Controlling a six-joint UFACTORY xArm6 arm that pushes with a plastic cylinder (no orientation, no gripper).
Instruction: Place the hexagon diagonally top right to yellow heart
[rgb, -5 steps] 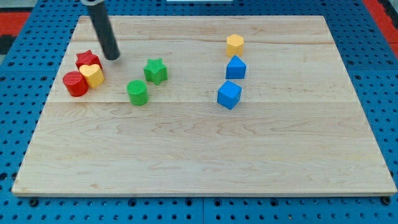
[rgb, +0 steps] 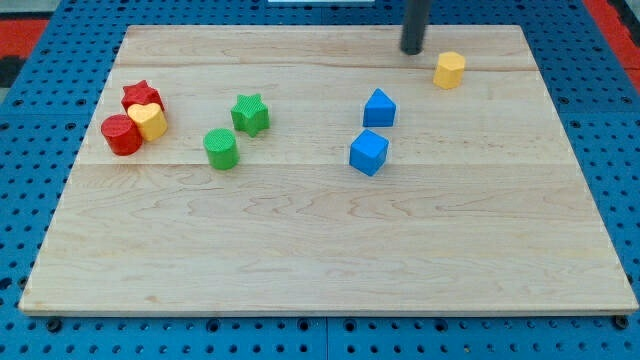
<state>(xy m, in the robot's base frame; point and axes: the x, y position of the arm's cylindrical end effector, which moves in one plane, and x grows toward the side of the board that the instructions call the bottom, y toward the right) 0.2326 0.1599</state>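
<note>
The yellow hexagon (rgb: 449, 70) lies near the board's top right. The yellow heart (rgb: 149, 120) sits at the far left, touching a red star (rgb: 141, 96) above it and a red cylinder (rgb: 121, 135) at its lower left. My tip (rgb: 413, 50) stands near the board's top edge, just to the upper left of the hexagon, a small gap apart from it. The hexagon is far to the right of the heart.
A green star (rgb: 250, 114) and a green cylinder (rgb: 221, 148) lie left of centre. A blue pentagon-like block (rgb: 379, 108) and a blue cube (rgb: 368, 152) lie right of centre, below the tip. The wooden board (rgb: 320, 250) rests on a blue pegboard.
My tip has moved from beside the red star at the left to the top right. The yellow hexagon now lies further right and slightly higher than before.
</note>
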